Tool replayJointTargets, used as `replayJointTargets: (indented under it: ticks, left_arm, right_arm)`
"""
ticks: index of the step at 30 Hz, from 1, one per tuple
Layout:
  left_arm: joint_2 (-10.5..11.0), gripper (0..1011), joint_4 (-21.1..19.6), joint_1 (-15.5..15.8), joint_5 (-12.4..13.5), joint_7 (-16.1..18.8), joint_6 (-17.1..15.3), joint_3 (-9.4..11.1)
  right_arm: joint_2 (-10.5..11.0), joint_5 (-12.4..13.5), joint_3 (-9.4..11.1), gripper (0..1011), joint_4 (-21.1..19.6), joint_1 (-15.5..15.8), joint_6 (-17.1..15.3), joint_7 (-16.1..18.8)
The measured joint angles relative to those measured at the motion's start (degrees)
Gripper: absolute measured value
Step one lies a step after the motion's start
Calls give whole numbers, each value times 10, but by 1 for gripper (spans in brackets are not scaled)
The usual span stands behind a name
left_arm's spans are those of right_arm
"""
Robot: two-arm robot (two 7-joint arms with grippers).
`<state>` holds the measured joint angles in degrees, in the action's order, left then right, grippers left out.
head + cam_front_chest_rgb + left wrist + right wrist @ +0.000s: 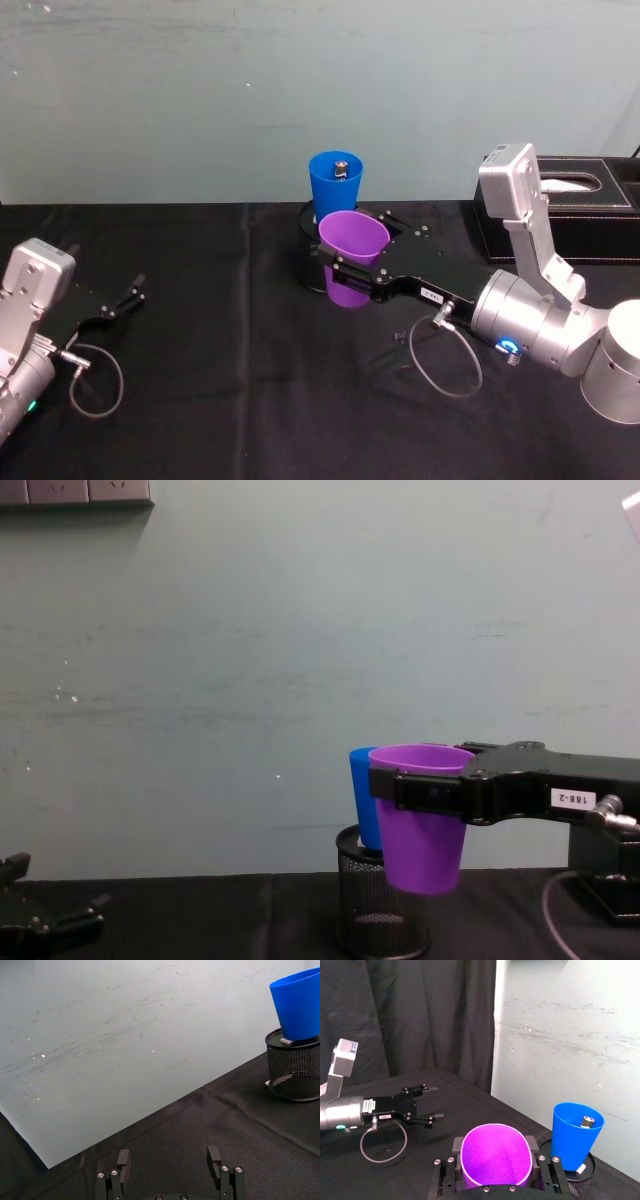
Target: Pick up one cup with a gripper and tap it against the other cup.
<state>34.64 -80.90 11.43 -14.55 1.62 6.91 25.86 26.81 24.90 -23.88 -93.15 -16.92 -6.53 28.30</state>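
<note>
Purple cup [352, 240] gripped by the right gripper [494, 1160] at frame centre, just beside the blue cup [335, 180] on its mesh holder [380, 920]; left gripper [132, 290] parked lower left, jaws apart

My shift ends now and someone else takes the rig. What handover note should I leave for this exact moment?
The right hand is shut on the purple tapered plastic cup, held upright off the table.
The left hand is open, low over the black cloth on the robot's left.
The bright blue tapered plastic cup stands on the black wire-mesh holder, just behind the purple one; I cannot tell if they touch.
Done: pick-up. Left: the tap against the blue cup.
</note>
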Motion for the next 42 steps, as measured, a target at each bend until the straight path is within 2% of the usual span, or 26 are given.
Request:
replayJointTargets:
  ticks: [42]
  left_arm:
    - [0, 1000, 0, 0, 0, 0, 0, 0]
  right_arm:
    - [0, 0, 0, 741, 0, 0, 0, 0]
